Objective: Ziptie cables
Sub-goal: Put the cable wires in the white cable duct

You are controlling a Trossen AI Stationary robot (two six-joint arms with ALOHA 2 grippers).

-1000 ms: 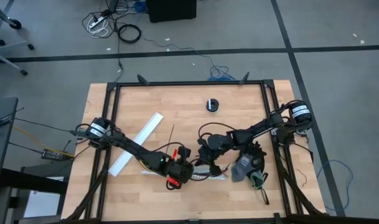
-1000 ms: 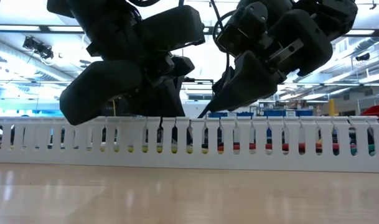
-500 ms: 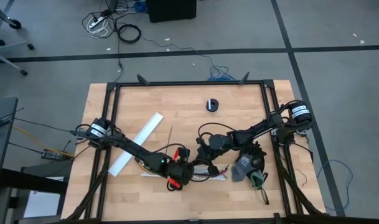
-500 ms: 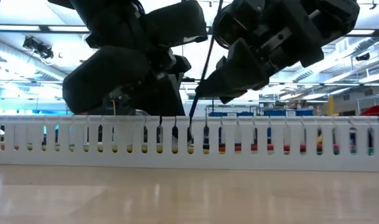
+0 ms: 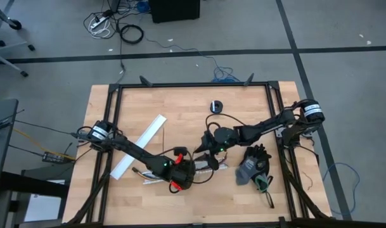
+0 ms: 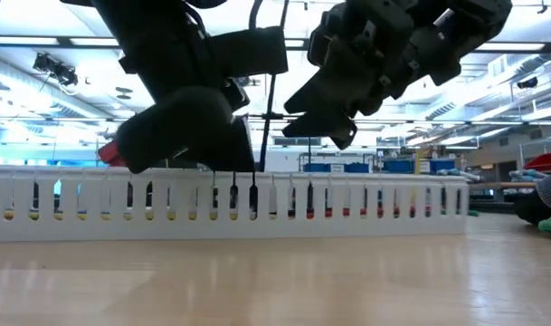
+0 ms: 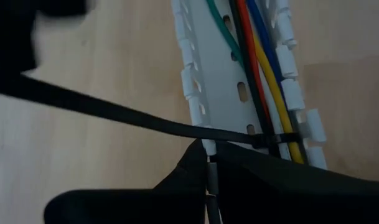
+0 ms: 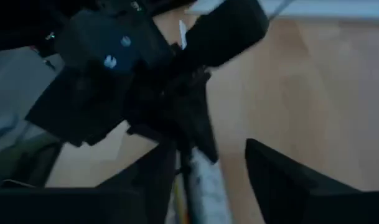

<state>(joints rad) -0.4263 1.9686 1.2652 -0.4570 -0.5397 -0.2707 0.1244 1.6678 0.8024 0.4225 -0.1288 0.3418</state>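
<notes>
The cables (image 7: 259, 59), green, red, blue, yellow and black, are laid along a white slotted channel (image 7: 208, 74) near the front middle of the table (image 5: 180, 107). A black ziptie (image 7: 114, 115) is looped across the cables and channel, its long tail running off to one side. The left gripper (image 5: 180, 174) is closed at the channel, fingers (image 7: 195, 171) together against the channel's edge at the ziptie loop. The right gripper (image 5: 208, 144) is held just above and beside it, its fingers (image 8: 282, 171) seen apart with nothing between them. A second channel (image 5: 139, 147) and gloves (image 5: 253, 166) lie elsewhere on the table.
</notes>
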